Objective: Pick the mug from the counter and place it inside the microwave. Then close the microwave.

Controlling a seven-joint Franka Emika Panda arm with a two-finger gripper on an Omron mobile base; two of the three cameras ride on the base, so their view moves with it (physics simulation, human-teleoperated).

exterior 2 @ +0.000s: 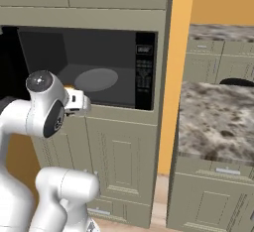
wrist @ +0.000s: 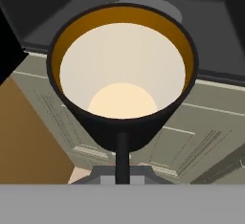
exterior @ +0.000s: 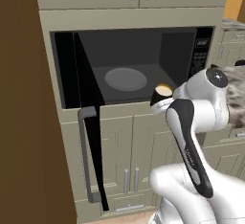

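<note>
The mug [wrist: 123, 82] is held at the end effector [wrist: 122, 144], clenched by its handle; the dark handle [wrist: 122, 158] runs from the black body toward the gripper in the hand view. The mug is empty: the hand view looks straight into it and shows a pale interior, an orange band under the rim and a lighter round floor. In the left base view the mug [exterior: 162, 92] sits at the front lip of the microwave [exterior: 201, 55] opening, toward its right side, with the tan top showing and the black body below; whether it rests on the cavity floor or is still carried above it cannot be told.

The microwave cavity holds the round grey turntable [exterior: 125, 79], bare, to the left of the mug and deeper in. The door [exterior: 88, 122] stands fully swung out on the left, its grey bar handle [exterior: 86, 156] hanging below the opening.

The right base view gives the button panel [exterior 2: 144, 72] face-on and the mottled tabletop [exterior 2: 216, 119] off to the right, past an orange wall strip [exterior 2: 176, 77]; there the mug is hidden behind the wrist. The left base view adds a brown panel [exterior: 28, 122] along the left edge.

The arm [exterior: 189, 141] rises from below, elbow bent, forearm reaching forward and level toward the opening, above the beige cabinet doors [exterior: 139, 151]
</note>
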